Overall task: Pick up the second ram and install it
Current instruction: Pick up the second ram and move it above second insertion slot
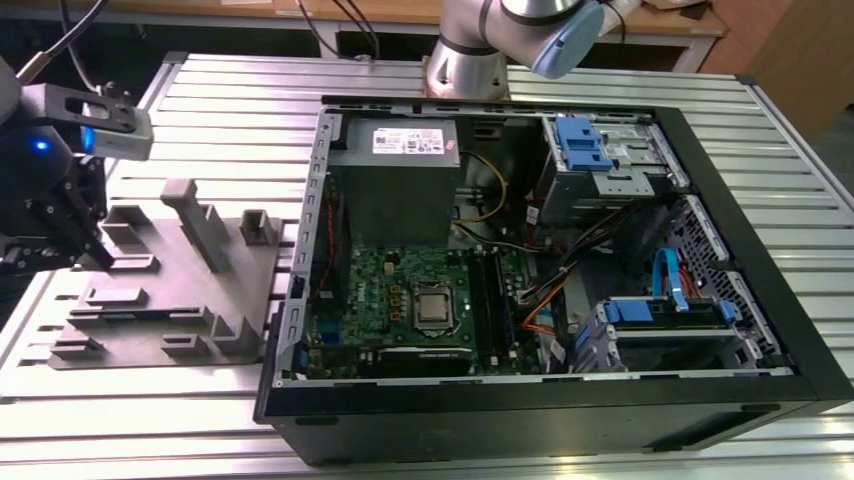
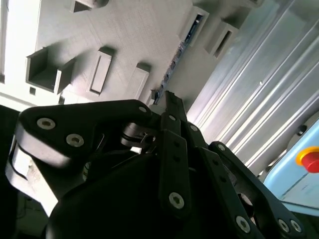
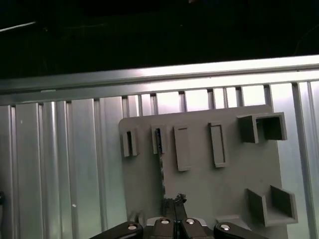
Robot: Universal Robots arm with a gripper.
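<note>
The gripper has its fingers drawn together on nothing, beside the near end of the second ram. The thin dark stick stands on edge, and its far end sits in a narrow slot of the grey holder plate. In the second wrist view the stick runs from that slot to the gripper. Beyond it are the ribbed metal worktop and a red button on a pale blue box. In the exterior view the gripper hangs over the holder plate at the exterior view's left, well apart from the open computer case. Inside the case lie the green board and the grey power supply. The power supply's white label carries print (too small to read).
</note>
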